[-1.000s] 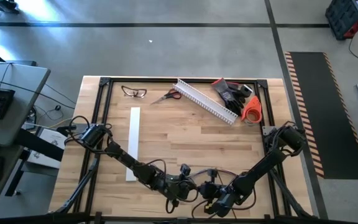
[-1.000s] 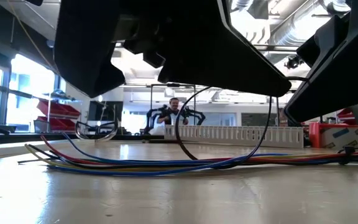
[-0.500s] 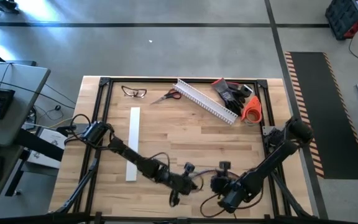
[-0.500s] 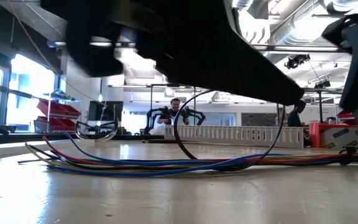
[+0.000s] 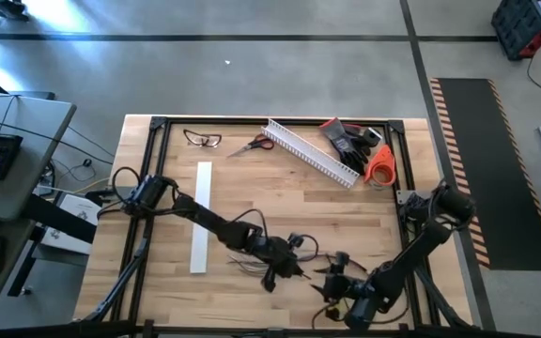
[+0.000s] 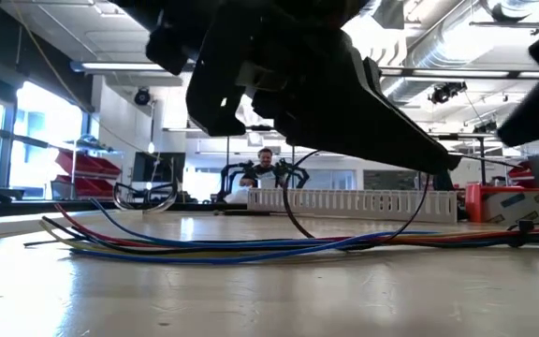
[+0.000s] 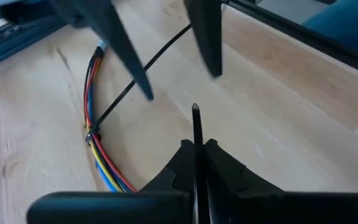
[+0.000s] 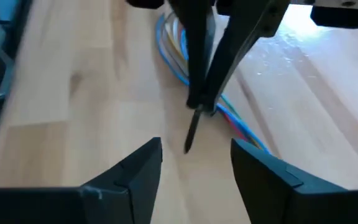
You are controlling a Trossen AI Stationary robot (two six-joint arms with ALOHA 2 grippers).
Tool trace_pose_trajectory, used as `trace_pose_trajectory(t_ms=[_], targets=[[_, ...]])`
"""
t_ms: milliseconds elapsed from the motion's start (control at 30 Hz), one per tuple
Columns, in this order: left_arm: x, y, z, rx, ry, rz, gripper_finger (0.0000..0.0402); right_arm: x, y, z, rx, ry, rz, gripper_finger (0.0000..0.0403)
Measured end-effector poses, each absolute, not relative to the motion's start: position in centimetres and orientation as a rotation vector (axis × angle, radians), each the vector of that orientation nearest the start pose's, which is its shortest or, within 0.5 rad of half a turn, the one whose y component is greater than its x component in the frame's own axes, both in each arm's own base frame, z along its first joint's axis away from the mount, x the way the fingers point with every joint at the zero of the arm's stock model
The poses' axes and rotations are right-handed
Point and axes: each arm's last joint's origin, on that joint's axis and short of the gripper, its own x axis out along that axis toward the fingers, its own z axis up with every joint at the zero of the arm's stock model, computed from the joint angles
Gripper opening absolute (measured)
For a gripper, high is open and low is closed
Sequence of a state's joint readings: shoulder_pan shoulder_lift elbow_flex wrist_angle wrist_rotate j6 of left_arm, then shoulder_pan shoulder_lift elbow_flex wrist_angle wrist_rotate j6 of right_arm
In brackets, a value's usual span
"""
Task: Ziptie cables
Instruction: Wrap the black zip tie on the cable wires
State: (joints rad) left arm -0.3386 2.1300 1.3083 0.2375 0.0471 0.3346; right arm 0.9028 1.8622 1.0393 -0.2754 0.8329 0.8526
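Left gripper (image 7: pixel 196 149) shut on ziptie (image 7: pixel 195 124) tail — strip stands straight out past fingertips, long axis along gripper's own line. Cables (image 7: pixel 95 134) lie on table (image 5: pixel 346 211) just beyond, ziptie loop apparently cinched round bundle. Right gripper (image 8: pixel 194 155) fingers parted, empty, facing ziptie tip head-on, just short of it. Right nearer free end; regrasp likely falls to it.

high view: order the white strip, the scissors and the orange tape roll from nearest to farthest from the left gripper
Measured from the left gripper, near the table's front middle:
1. White strip, lying on the left side of the table, nearest.
2. Scissors, at the back edge, left of centre.
3. Orange tape roll, back right corner.
The scissors and tape roll are nearly too close to call.
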Motion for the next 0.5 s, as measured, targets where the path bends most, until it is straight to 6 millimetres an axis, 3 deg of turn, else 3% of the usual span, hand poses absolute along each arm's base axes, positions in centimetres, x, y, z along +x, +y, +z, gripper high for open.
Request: trace_pose_trajectory(t_ms=[233,500], targets=[[43.0,-13.9,13.6,0.398,0.507,-0.473,0.0000,25.1,24.6,13.3,-0.029,0.693,-0.231,0.0144],[43.0,-13.8,13.6,0.400,0.503,-0.477,0.0000,25.2,24.4,13.3,-0.048,0.676,-0.251,0.0110]])
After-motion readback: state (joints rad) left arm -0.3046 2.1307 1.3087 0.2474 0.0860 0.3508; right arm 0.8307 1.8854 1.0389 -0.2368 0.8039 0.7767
